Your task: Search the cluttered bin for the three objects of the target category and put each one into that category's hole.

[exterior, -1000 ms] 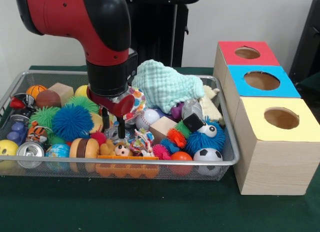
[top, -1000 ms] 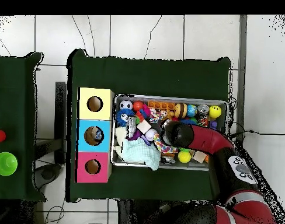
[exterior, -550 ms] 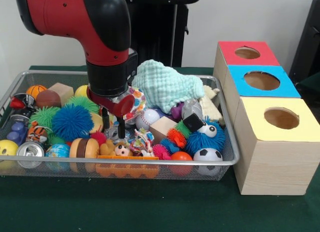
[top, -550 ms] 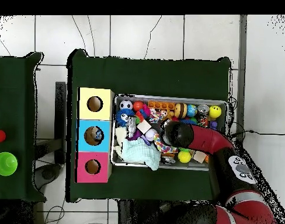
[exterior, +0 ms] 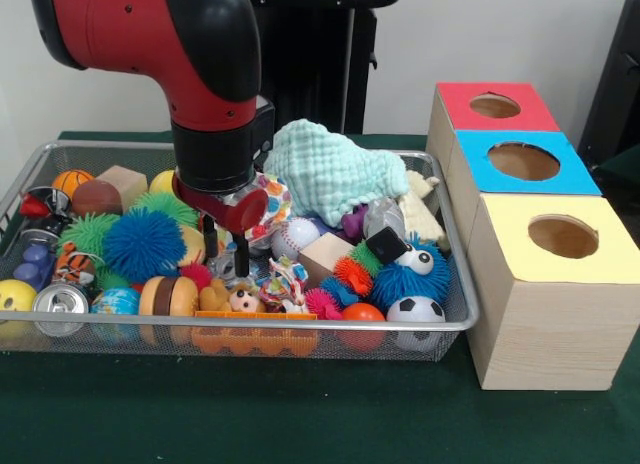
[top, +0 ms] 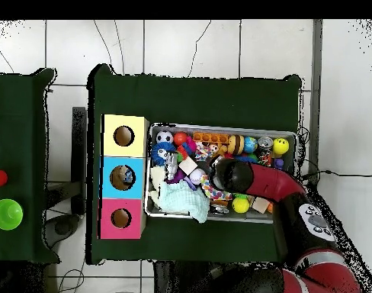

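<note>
Green tbl (exterior: 330,424) — wire bin (exterior: 455,284) w/ toys

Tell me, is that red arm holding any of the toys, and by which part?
Nothing is held. The gripper hangs open over the toys in the wire bin, its two black fingers apart with nothing between them.

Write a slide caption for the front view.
Gripper lowered, open, into the cluttered bin beside three sorting boxes.
</note>
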Robot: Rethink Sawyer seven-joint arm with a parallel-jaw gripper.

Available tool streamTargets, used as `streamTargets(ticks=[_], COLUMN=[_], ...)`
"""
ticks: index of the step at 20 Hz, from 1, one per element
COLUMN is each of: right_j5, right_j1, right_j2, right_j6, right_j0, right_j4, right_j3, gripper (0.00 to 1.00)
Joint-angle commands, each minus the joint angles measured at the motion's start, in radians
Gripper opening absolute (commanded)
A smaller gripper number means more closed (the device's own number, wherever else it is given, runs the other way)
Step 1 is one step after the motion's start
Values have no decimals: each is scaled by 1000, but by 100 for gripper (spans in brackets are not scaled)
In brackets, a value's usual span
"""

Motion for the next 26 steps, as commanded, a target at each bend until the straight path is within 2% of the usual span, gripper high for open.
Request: streamTargets(ticks=[1,10,17,26], right_j5=[79,222,215,242], right_j1=[76,-4,-54,-126], right_j2=[47,49,67,53], right_j6=[-119,-170,-153,-126], right_j0=[-60,-89,-115,-88], right_j4=[-62,-59,-61,-63], right_j3=[-34,-38,45,110], gripper=[0,0,0,0])
